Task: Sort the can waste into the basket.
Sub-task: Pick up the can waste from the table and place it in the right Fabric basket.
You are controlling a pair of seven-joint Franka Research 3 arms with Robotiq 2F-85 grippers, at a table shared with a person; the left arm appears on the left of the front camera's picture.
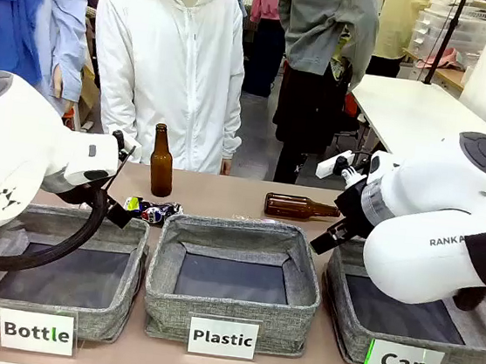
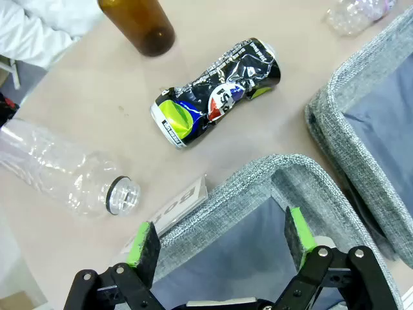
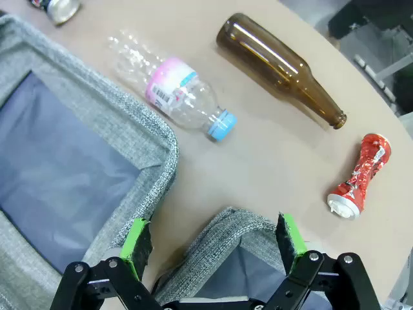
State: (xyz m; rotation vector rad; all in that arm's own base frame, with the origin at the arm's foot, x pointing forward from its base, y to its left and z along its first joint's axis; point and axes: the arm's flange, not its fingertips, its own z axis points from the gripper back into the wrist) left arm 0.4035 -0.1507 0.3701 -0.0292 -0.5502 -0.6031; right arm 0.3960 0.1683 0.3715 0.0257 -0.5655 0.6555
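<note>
- Three grey bins stand nearest in a row. The basket (image 1: 343, 321) labelled Can is at the robot's right, partly covered by the right arm and cut off by the frame edge.
- The left gripper (image 2: 221, 239) hangs over a corner of the Bottle bin (image 2: 277, 165), fingers spread wide, holding nothing.
- The right gripper (image 3: 213, 239) is equally wide apart and empty, above the basket's far corner.
- Two crushed cans lie on the table outside the basket: the dark can (image 2: 216, 93) beyond the Bottle bin and the red can (image 3: 357, 175) beyond the basket.
- There are two clear plastic bottles: an uncapped bottle (image 2: 64, 171), cut off at the frame edge, and a blue-capped bottle (image 3: 174, 90).
- There are two brown glass bottles: an upright bottle (image 1: 162, 160) and a lying bottle (image 1: 301, 208).
- A person in white (image 1: 173, 60) stands across the table.
</note>
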